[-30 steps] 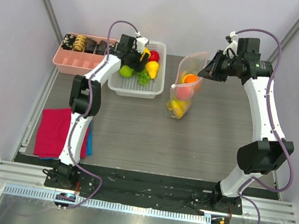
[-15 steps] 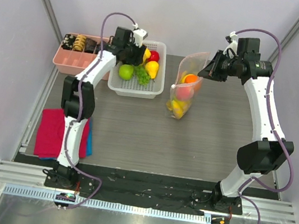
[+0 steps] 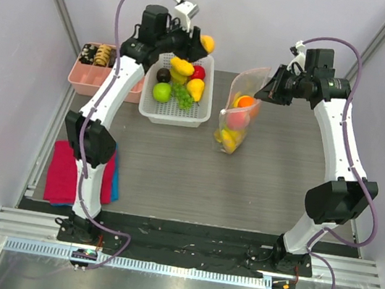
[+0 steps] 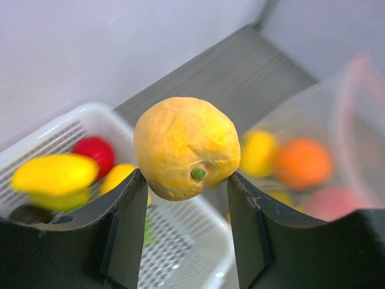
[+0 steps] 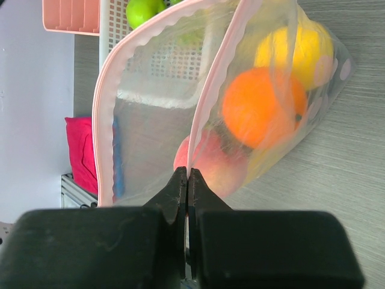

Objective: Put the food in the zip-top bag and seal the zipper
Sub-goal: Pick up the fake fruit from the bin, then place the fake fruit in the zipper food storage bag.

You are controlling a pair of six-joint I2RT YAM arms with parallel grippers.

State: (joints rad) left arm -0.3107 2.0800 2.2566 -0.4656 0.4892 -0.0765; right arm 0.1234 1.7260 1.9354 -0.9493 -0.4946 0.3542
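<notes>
My left gripper (image 3: 202, 44) is raised above the white basket's (image 3: 175, 117) far edge and shut on a yellow-orange mango (image 4: 186, 144) with a small green stem dot. In the basket lie a yellow banana (image 3: 181, 66), a red piece (image 3: 199, 72), a green apple (image 3: 161, 92) and more food. Right of it my right gripper (image 5: 187, 174) is shut on the zip-top bag's (image 3: 237, 115) mouth edge, holding it up and open. The pink zipper (image 5: 204, 96) runs along that edge. An orange (image 5: 258, 105), a peach (image 5: 210, 162) and a yellow fruit (image 5: 295, 45) sit in the bag.
A pink divided tray (image 3: 92, 82) with dark snack pieces stands left of the basket. A red cloth (image 3: 68, 169) over a blue one (image 3: 115, 185) lies at the table's left side. Walls close in behind and on both sides.
The left gripper closed on the mango in the basket, lifted it out and moved up and to the right. The right gripper and the bag have not moved.
</notes>
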